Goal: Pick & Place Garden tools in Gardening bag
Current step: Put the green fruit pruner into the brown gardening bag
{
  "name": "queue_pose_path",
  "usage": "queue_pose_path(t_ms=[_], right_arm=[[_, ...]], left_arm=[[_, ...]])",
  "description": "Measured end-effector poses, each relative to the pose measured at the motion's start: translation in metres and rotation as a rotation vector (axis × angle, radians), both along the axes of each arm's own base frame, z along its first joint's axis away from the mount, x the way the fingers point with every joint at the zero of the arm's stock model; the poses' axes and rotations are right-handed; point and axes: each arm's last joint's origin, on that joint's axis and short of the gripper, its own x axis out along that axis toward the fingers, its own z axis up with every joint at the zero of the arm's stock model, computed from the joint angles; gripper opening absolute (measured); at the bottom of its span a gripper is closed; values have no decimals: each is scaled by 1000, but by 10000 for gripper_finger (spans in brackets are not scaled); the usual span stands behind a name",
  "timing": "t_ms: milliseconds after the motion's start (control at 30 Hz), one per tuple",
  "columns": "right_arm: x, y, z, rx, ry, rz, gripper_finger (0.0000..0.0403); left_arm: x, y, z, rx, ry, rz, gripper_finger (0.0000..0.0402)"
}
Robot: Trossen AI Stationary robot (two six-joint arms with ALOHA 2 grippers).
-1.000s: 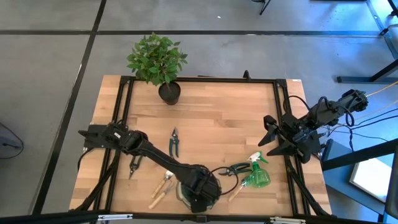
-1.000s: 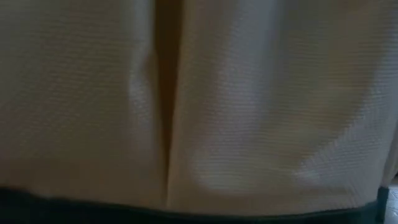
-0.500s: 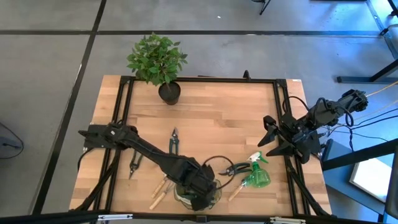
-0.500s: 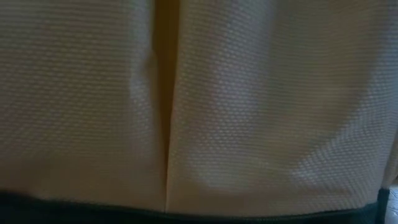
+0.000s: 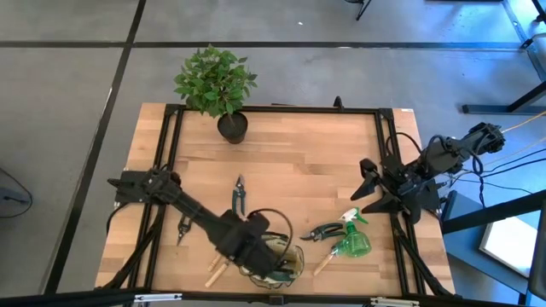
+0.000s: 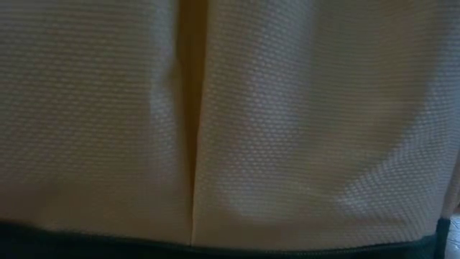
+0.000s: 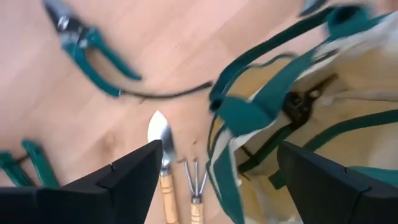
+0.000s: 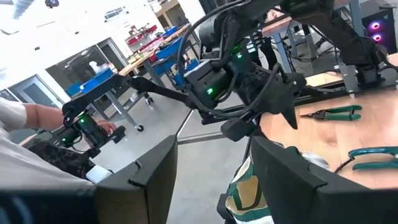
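Where table edge nears, gardening bag gaping, tan lining, green straps

From the right wrist you see the right hand with its two dark fingers parted. Beyond them, the left arm reaches over the gardening bag at the bench edge. Green-handled snips and pruners lie on the bench. A person's hand shows in the room behind.
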Motion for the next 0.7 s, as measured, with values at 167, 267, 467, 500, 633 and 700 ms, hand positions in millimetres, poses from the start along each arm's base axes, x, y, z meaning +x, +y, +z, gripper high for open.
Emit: queue_pose_path(t_ms=[167,267,467,500,633,700], right_arm=[[5,2,-3,-1,21,-16,209],[9,4,-5,-8,33,-16,209],[13,7,-7,-5,47,-17,209],[14,7,-7,5,49,-19,209],[17,6,-8,28,68,-39,209],[19,5,-8,32,71,-50,209]], left_arm=[[-14,-20,-9,-9,0,80,289],[-22,-32,-11,-18,-10,115,283],[-37,-49,-9,-20,-97,252,279],[-40,-52,-8,-22,-116,279,279],[-54,-66,-10,-45,-147,374,278],[-62,-73,-16,-50,-140,413,278]])
